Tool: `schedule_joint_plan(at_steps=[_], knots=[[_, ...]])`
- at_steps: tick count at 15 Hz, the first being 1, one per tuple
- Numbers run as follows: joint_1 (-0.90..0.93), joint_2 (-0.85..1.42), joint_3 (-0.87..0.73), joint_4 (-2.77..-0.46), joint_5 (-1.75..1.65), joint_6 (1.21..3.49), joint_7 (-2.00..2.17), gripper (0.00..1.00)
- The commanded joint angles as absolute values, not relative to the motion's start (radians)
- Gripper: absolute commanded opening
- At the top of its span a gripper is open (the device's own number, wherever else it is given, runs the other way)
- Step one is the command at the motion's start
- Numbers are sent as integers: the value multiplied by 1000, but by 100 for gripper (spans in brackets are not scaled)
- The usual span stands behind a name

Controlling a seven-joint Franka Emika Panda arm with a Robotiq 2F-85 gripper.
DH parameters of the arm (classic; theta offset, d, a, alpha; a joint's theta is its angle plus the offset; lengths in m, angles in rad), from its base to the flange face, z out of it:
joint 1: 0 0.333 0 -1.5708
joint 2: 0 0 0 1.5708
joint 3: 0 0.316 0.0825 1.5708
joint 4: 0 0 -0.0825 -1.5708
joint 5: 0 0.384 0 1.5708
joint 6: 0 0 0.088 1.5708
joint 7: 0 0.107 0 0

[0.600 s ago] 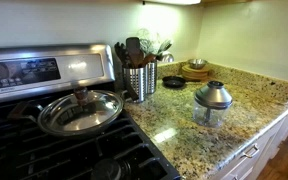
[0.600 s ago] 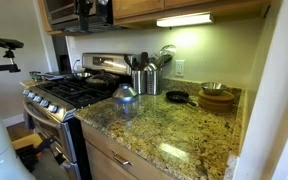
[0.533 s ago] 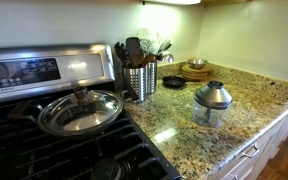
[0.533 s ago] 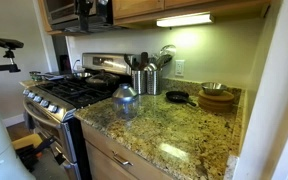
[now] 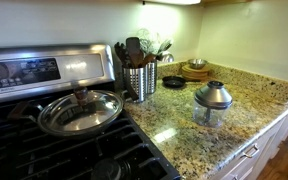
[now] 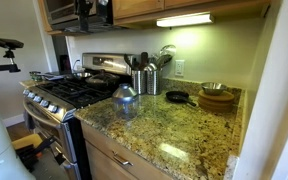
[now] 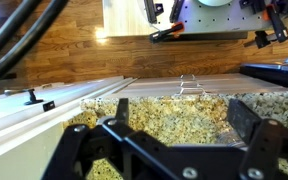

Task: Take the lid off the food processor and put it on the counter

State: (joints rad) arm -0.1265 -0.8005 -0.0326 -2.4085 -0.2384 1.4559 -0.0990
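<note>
The grey conical lid point(image 5: 213, 95) with its dark knob sits on the clear food processor bowl point(image 5: 212, 113), which stands on the speckled granite counter point(image 5: 254, 95). Both also show in an exterior view, the lid point(image 6: 125, 94) on the bowl point(image 6: 125, 107) near the stove end of the counter point(image 6: 179, 128). My gripper point(image 7: 180, 122) shows in the wrist view. It is open and empty, with its dark fingers point(image 7: 246, 120) wide apart over bare granite point(image 7: 174, 105). The lid and food processor are mostly hidden in the wrist view.
A pan with a glass lid point(image 5: 81, 110) sits on the black stove point(image 5: 44, 150). A ribbed steel utensil canister point(image 5: 139, 80), a small black skillet point(image 5: 173, 82) and a metal bowl point(image 5: 195, 68) stand at the back. The counter edge point(image 7: 74, 95) drops to a wood floor.
</note>
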Motion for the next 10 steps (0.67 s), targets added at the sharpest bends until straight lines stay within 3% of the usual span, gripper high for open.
schedule_joint_plan(at_steps=[1,10], knots=[[-78,-783,-38,-2409,-247,1477,-78,100],[5,-656,-5,-2409,-146,1707,-46,100]])
